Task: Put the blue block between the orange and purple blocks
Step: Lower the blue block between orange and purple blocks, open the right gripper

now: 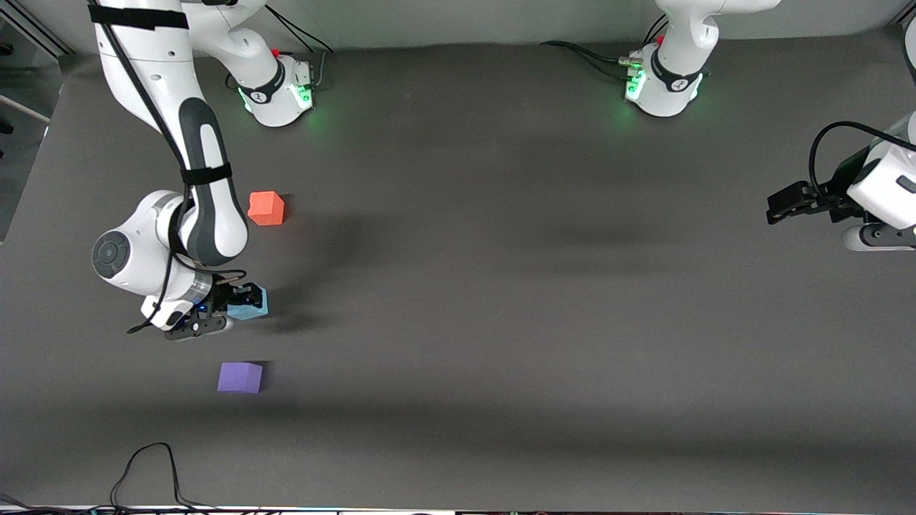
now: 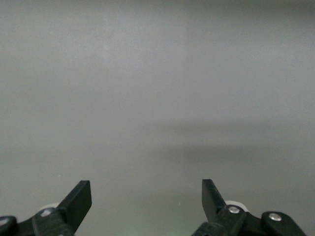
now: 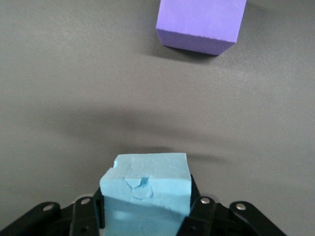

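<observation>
My right gripper (image 1: 242,305) is shut on the light blue block (image 1: 250,305), which it holds over the table between the other two cubes. In the right wrist view the blue block (image 3: 146,189) fills the gap between the fingers, one face dented. The orange block (image 1: 266,208) rests on the table farther from the front camera. The purple block (image 1: 240,377) lies nearer the front camera, and the purple block (image 3: 201,23) also shows in the right wrist view. My left gripper (image 1: 776,207) waits open at the left arm's end of the table; its fingers (image 2: 78,201) frame bare table.
The grey table (image 1: 501,286) carries only the three cubes. Both arm bases (image 1: 279,89) stand along the edge farthest from the front camera. A black cable (image 1: 147,472) loops at the edge nearest the front camera.
</observation>
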`<state>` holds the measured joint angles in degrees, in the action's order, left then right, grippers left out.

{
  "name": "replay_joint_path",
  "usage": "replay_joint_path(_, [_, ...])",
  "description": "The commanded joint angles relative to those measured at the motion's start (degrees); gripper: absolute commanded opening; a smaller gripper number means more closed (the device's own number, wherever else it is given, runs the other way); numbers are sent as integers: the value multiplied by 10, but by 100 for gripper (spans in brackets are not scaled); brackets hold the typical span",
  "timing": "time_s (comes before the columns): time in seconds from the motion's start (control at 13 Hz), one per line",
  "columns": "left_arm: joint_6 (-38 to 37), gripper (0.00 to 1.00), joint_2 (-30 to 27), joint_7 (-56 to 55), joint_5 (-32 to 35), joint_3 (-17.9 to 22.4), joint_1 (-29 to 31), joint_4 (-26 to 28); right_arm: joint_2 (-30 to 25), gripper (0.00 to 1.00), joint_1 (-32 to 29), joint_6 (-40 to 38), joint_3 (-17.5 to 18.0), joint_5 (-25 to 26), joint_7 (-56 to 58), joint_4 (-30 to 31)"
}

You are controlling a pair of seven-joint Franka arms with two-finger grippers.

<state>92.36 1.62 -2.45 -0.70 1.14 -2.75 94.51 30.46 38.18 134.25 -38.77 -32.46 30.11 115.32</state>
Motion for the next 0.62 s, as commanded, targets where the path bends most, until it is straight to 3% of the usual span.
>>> replay_joint_path(0.0, [4, 100, 1, 7, 6, 4, -5, -4, 11, 32, 2, 7, -5, -26, 29, 3])
replay_joint_path(0.31, [7, 100, 1, 7, 6, 4, -6, -3, 16, 32, 3, 8, -5, -62, 60, 20])
replay_joint_path(0.46, [7, 100, 1, 7, 6, 4, -6, -3, 21, 51, 6, 9, -6, -87, 66, 26])
replay_joint_path(0.54, [7, 100, 1, 7, 6, 4, -6, -3, 21, 70, 6, 8, -6, -87, 66, 29])
